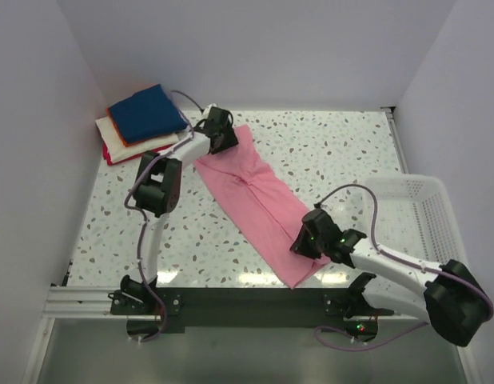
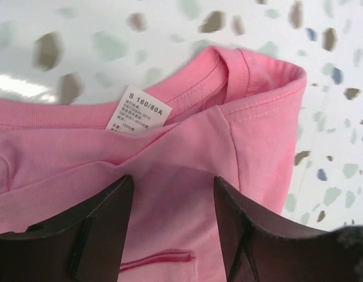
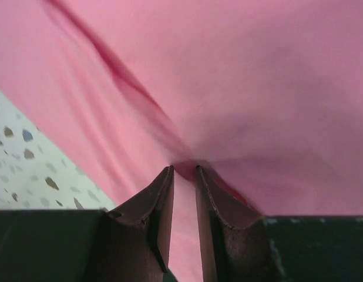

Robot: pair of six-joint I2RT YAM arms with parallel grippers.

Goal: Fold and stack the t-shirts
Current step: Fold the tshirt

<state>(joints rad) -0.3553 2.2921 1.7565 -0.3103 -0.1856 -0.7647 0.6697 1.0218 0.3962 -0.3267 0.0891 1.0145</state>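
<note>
A pink t-shirt (image 1: 255,200) lies as a long narrow strip running diagonally across the table, collar end at the far left. My left gripper (image 1: 226,136) hovers over that collar end and is open. In the left wrist view its fingers straddle the pink cloth (image 2: 187,147) just below the neck label (image 2: 137,111), gripper (image 2: 172,179). My right gripper (image 1: 300,243) sits at the near hem end, slightly open over the shirt. The cloth (image 3: 228,70) bunches at its tips, gripper (image 3: 184,168). A stack of folded t-shirts (image 1: 143,116), navy on top, stands at the far left.
A white mesh basket (image 1: 427,216) stands at the right edge of the table. The folded stack sits close behind the left arm's wrist. White walls close in the left, back and right sides. A dark rail (image 1: 231,300) runs along the near edge.
</note>
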